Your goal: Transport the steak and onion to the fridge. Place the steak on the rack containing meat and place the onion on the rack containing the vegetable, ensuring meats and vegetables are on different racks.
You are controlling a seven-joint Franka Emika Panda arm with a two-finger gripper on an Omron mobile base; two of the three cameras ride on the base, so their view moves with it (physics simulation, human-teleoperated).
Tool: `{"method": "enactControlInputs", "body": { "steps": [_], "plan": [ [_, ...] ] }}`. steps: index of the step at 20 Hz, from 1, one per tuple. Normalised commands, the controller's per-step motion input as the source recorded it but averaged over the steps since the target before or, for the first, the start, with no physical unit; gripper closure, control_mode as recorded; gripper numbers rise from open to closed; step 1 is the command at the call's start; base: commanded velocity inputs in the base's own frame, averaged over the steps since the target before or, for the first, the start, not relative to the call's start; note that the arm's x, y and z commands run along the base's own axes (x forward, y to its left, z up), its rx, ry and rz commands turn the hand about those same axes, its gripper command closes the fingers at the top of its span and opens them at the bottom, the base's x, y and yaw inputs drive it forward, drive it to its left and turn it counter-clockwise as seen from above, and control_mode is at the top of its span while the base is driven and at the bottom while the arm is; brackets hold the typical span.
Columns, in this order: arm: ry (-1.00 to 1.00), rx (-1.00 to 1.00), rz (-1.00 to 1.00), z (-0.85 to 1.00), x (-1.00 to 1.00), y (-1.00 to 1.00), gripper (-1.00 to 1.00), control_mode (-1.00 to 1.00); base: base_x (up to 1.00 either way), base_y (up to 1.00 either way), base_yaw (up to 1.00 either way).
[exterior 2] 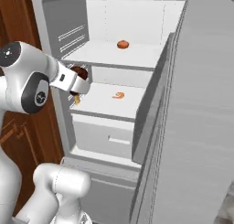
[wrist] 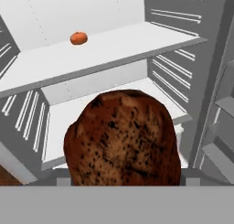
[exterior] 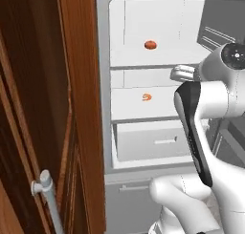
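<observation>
Closest to the hand camera sits the steak [wrist: 121,138], a dark red-brown mottled lump that blocks the middle of that view, held in the jaws of the gripper [exterior 2: 77,81], which are clenched on it. From the right base view the gripper hangs at the front left edge of the open fridge [exterior 2: 55,17], at about the level between the two shelves, so the steak is carried at the fridge mouth and not yet set down. The lower shelf [exterior 2: 103,104] carries an orange curled shrimp-like piece [exterior 2: 119,95] near its middle, and the upper shelf [exterior 2: 114,54] carries a flat orange-red vegetable [exterior 2: 122,44] toward its back. I judge the steak's carry to be nearly done: what remains is to bring it in over the lower shelf, beside the shrimp-like piece, and release it. No tan ball lies on either shelf, so the onion part of the task looks wholly undone.
</observation>
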Motion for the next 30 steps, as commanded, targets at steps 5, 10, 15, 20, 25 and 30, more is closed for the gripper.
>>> {"method": "enactControlInputs", "body": {
  "steps": [5, 10, 15, 20, 25, 30],
  "plan": [
    [0.00, 0.00, 0.00, 0.00, 0.00, 0.00, 1.00, 1.00, 1.00, 0.40, -0.04],
    [0.00, 0.00, 0.00, 0.00, 0.00, 0.00, 1.00, 1.00, 0.55, -0.15, -0.14],
    [0.00, 0.00, 0.00, 0.00, 0.00, 0.00, 1.00, 1.00, -0.07, -0.36, -0.32],
    [0.00, 0.00, 0.00, 0.00, 0.00, 0.00, 1.00, 1.00, -0.09, -0.11, -0.32],
    [0.00, 0.00, 0.00, 0.00, 0.00, 0.00, 1.00, 1.00, 0.00, -0.17, -0.09],
    [0.04, 0.01, 0.00, -0.13, -0.05, -0.05, 1.00, -1.00, -0.14, -0.19, -0.01]
  ]
}}
